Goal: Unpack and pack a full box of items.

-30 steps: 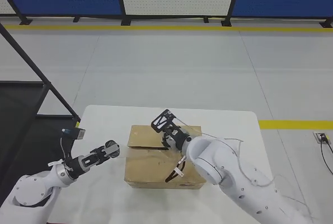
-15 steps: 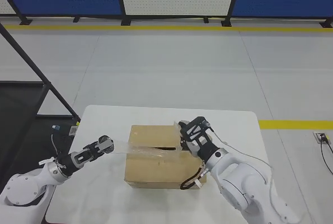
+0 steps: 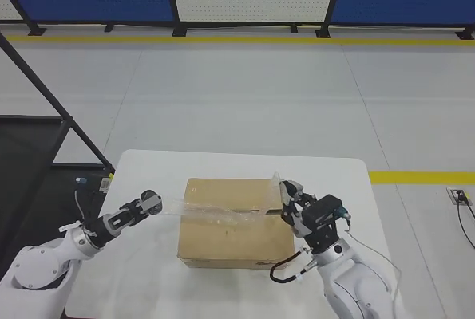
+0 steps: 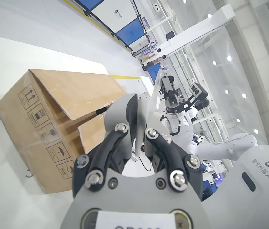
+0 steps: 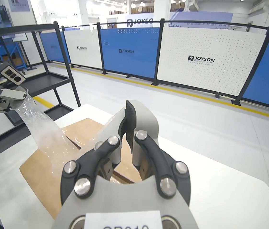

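Spanning left pincer (image 3: 151,204) to right pincer (image 3: 288,196): tape (image 3: 221,212)

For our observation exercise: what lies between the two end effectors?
A clear tape strip over the cardboard box, held by left end effector and right end effector; top view.

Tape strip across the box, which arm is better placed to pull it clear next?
Probably left. The left gripper grips the tape strip end already lifted beyond the box edge, over the table. The right gripper pinches the other end right at the box top.
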